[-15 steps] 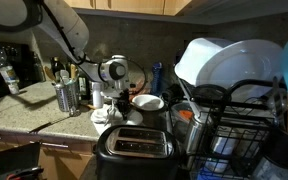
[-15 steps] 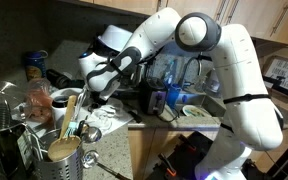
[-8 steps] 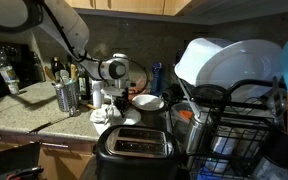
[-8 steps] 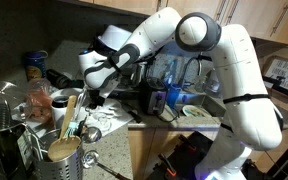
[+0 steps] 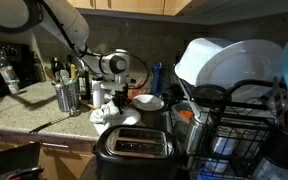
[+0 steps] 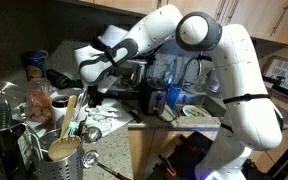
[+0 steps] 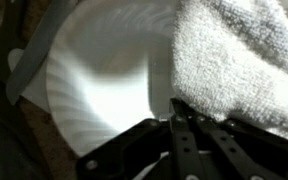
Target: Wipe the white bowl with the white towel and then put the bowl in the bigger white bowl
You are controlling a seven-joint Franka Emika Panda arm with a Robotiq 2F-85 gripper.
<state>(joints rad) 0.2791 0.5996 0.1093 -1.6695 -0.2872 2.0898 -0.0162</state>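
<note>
Rough looped cloth – the white towel (image 7: 249, 60); smooth (faintly ribbed) white bowl (image 7: 104, 85).

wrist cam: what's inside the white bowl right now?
The white towel covers the right side of the white bowl. The left interior is bare, ribbed white. Anything beneath the towel is hidden.

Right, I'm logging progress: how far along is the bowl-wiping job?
Done: the gripper seems shut on the white towel. In hand: the towel overlaps the white bowl in the wrist view, so wiping looks under way. Left: finishing the wipe, then nesting it in a bigger one, which the wrist view does not show.
</note>
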